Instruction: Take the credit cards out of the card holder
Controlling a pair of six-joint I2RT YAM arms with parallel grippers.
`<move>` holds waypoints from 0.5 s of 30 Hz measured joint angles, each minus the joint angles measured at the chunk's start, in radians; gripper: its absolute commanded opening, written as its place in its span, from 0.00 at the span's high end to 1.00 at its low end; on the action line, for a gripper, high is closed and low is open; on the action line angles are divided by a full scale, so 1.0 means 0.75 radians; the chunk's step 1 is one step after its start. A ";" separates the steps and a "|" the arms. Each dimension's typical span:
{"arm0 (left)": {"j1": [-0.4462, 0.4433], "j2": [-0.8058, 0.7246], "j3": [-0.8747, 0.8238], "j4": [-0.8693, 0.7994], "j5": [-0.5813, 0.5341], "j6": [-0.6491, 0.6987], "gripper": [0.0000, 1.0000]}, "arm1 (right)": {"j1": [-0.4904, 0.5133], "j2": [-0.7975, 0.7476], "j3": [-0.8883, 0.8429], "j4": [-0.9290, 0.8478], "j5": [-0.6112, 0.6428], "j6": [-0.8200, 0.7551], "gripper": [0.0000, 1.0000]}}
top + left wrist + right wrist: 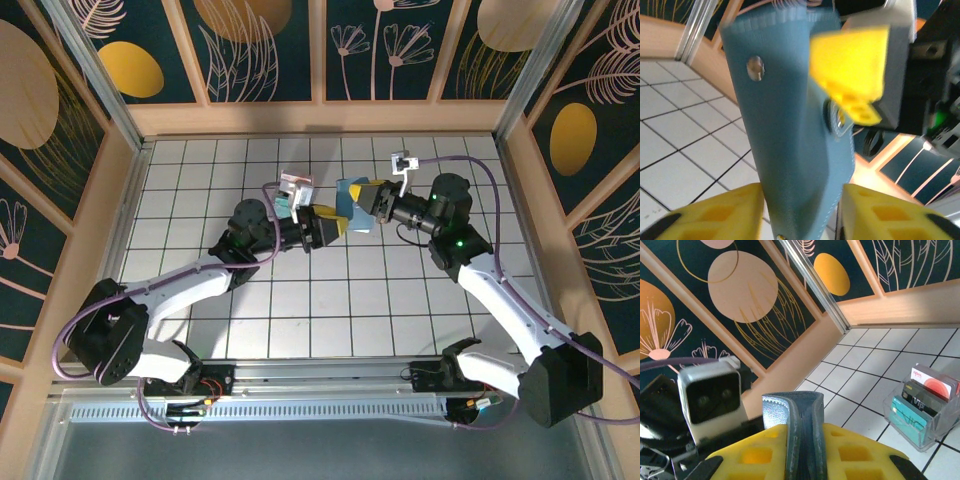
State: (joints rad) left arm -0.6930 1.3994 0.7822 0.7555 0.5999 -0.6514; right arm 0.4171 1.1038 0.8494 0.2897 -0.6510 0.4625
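matt leathery card holder (785,125), clear plastic box (925,410)

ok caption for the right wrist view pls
The right gripper clamped on the card holder, clear box of cards standing on the tiles beyond

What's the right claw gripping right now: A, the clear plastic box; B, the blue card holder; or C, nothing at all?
B: the right wrist view shows the right claw clamped on both sides of the folded blue card holder.
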 measured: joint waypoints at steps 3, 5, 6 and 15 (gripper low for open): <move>0.041 0.001 0.000 0.082 0.039 -0.049 0.47 | -0.027 0.000 -0.023 0.018 -0.044 0.019 0.90; 0.059 0.003 0.000 0.121 0.073 -0.073 0.48 | -0.039 0.001 -0.032 0.027 -0.071 0.024 0.90; 0.060 0.005 0.000 0.130 0.086 -0.080 0.48 | -0.041 0.001 -0.034 0.032 -0.081 0.030 0.90; 0.064 0.012 0.004 0.121 0.159 -0.070 0.52 | -0.046 0.039 -0.035 0.104 -0.184 0.066 0.91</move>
State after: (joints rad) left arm -0.6449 1.4082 0.7853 0.8459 0.7193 -0.7040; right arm 0.3824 1.1328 0.8230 0.3679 -0.7887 0.5121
